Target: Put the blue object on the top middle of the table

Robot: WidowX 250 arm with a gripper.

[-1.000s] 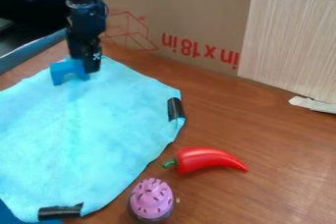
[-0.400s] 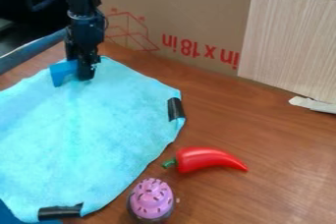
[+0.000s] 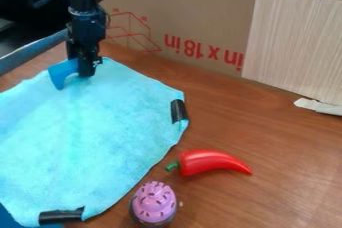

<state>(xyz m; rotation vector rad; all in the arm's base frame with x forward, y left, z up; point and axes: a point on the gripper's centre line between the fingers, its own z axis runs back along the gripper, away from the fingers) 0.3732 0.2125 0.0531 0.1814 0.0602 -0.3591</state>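
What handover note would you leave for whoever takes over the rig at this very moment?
Tool: right up against the blue object; whether it grips it, I cannot tell.
Job's things: the blue object is at the upper left of the view, by the far end of the turquoise cloth.
Done: the tool is at the object.
Left: the object is not yet at the top middle; it likely needs to go rightward, then be let go.

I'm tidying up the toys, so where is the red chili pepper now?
In the camera view, the red chili pepper lies lower right of centre, just above and right of the pink-topped cupcake.
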